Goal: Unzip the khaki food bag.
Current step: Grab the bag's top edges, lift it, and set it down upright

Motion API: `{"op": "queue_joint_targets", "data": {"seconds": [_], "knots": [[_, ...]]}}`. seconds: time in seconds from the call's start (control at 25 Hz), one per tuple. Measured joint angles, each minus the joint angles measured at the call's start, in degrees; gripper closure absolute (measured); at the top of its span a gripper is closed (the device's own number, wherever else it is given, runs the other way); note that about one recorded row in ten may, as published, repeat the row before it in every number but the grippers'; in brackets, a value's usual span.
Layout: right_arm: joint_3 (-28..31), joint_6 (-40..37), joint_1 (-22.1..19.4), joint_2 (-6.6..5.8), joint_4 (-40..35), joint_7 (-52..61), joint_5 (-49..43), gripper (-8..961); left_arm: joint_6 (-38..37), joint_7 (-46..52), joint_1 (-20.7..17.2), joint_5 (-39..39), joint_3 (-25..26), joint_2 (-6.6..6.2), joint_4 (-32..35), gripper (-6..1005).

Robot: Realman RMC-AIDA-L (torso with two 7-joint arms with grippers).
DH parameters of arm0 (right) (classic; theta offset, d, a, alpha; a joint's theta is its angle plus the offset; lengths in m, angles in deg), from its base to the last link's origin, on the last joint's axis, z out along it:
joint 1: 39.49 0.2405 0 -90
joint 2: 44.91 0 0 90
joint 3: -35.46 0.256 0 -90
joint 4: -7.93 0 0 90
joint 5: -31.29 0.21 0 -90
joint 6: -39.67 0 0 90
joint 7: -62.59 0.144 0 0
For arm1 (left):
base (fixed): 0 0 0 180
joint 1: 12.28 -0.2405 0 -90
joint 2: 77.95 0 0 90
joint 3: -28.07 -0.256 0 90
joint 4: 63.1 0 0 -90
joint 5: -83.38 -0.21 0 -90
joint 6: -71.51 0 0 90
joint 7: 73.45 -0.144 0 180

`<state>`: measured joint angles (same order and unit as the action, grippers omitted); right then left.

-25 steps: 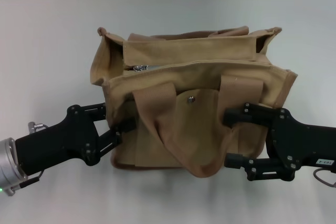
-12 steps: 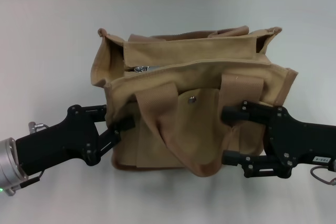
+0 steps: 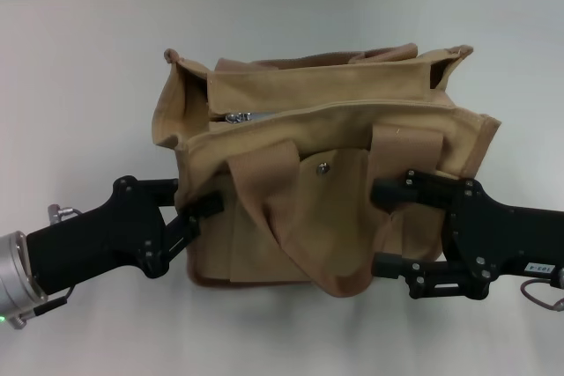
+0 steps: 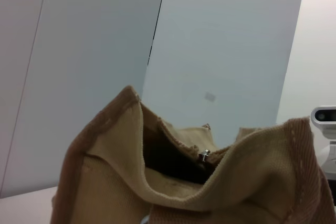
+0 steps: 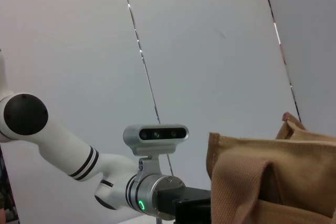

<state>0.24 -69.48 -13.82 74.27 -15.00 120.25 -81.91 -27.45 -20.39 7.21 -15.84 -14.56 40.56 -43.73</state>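
Observation:
The khaki food bag (image 3: 317,165) stands upright in the middle of the white table, front pocket flap and snap (image 3: 322,165) facing me. Its silver zipper pull (image 3: 236,116) sits at the top's left end and also shows in the left wrist view (image 4: 203,154). My left gripper (image 3: 197,217) is at the bag's front left corner, its fingers pinched on the fabric there. My right gripper (image 3: 384,227) is open wide against the bag's front right, one finger (image 3: 392,192) by the handle's base and the other near the bottom edge. The bag fills the lower right corner of the right wrist view (image 5: 273,182).
The white table (image 3: 79,85) runs out on all sides of the bag, with a wall seam at the far edge. The right wrist view shows my left arm and its wrist camera (image 5: 156,134) beyond the bag.
My right gripper has shifted slightly left, closer against the bag. My left fingers have drawn together on the bag's front left corner. The bag has barely moved.

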Motion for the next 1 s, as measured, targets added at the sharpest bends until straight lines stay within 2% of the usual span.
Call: {"op": "queue_joint_targets", "data": {"seconds": [0.44,0.8,0.88,1.0], "knots": [[0.0,0.0,0.0,0.00,0.1,0.0,0.0,108,0.0,0.2,-0.1,0.0,0.0,0.06,0.0,931],[0.1,0.0,0.0,0.00,0.1,0.0,0.0,108,0.1,0.4,-0.3,0.0,0.8,0.06,0.0,936],[0.1,-0.1,0.0,0.00,0.1,0.0,0.0,108,0.6,0.4,-0.6,0.2,3.2,0.06,0.0,936],[0.1,-0.5,-0.1,0.04,0.2,0.0,0.7,109,1.9,0.6,-1.0,0.6,10.9,-0.16,0.3,937]]}}
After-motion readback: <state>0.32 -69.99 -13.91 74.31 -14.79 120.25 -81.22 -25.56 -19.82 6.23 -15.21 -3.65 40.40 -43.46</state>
